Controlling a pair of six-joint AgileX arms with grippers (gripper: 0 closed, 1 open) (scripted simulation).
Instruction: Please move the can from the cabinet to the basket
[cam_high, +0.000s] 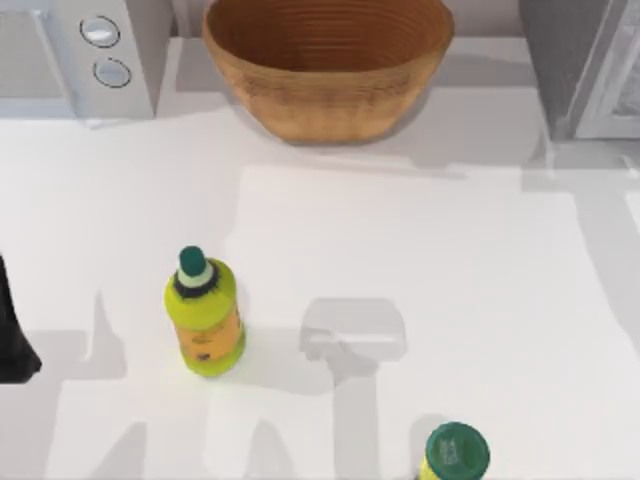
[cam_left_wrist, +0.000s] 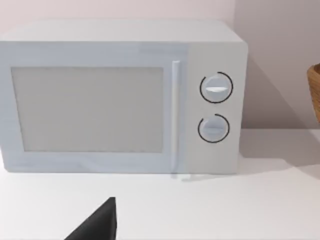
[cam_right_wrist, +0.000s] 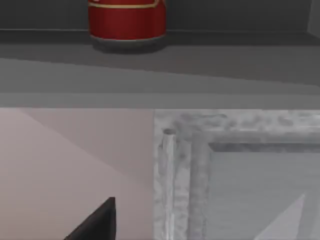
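The red can (cam_right_wrist: 126, 20) stands upright on a dark grey shelf inside the cabinet (cam_right_wrist: 165, 75), above its pale, white-framed panel (cam_right_wrist: 240, 175). A dark part of my right gripper (cam_right_wrist: 95, 225) shows in front of the cabinet, well short of the can and touching nothing. The cabinet (cam_high: 585, 70) stands at the table's back right. The wide tan woven basket (cam_high: 328, 60) sits at the back centre with nothing inside. My left arm (cam_high: 12, 335) is parked at the left edge, and a part of its gripper (cam_left_wrist: 95, 225) faces the white appliance.
A white appliance with two round knobs (cam_high: 85, 55) (cam_left_wrist: 120, 100) stands at the back left. One yellow-green bottle with a dark green cap (cam_high: 205, 315) stands left of centre. Another bottle (cam_high: 455, 455) stands at the front edge. The basket's rim (cam_left_wrist: 315, 92) shows beside the appliance.
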